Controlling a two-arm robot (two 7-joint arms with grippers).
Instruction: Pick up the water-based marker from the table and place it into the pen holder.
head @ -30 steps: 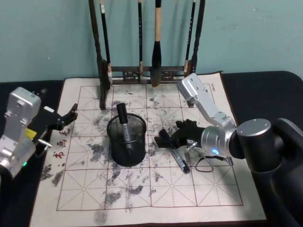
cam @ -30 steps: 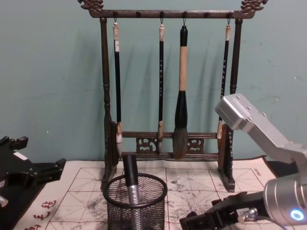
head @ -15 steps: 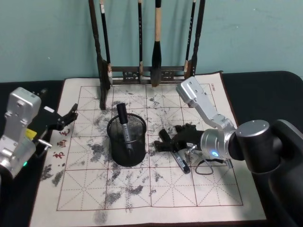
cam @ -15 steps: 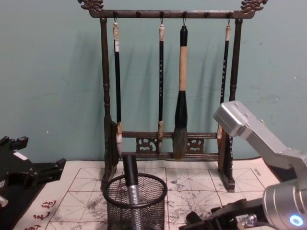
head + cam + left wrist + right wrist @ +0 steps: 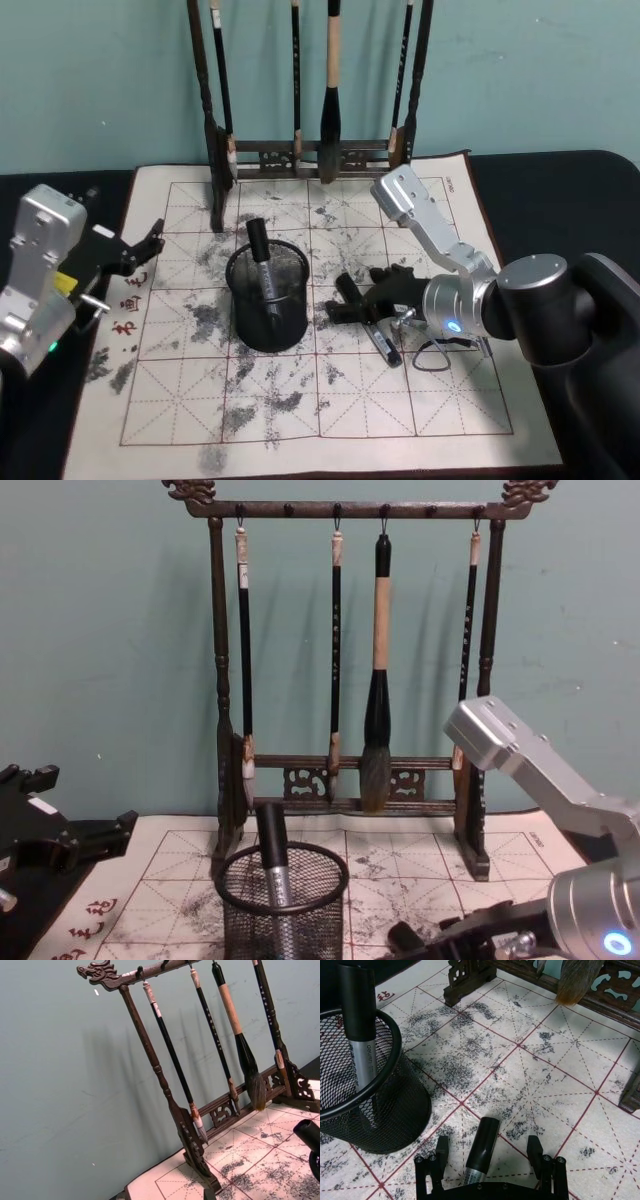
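Black-capped, the water-based marker (image 5: pixel 481 1152) lies flat on the cream mat (image 5: pixel 300 400) of the bench (image 5: pixel 560 180), near the mesh pen holder (image 5: pixel 265 325), where another marker (image 5: pixel 262 262) stands. The right hand (image 5: pixel 342 303) sits low, jaws spread wide either side of the water-based marker, gripping nothing; the left hand (image 5: pixel 140 250) hangs by the mat's left edge.

We note black wire mesh on the pen holder (image 5: pixel 262 325), a matt black cap and silvery barrel on the marker (image 5: pixel 385 345) at its 3 o'clock, dark wood on the rack (image 5: pixel 215 150) at 12 o'clock.
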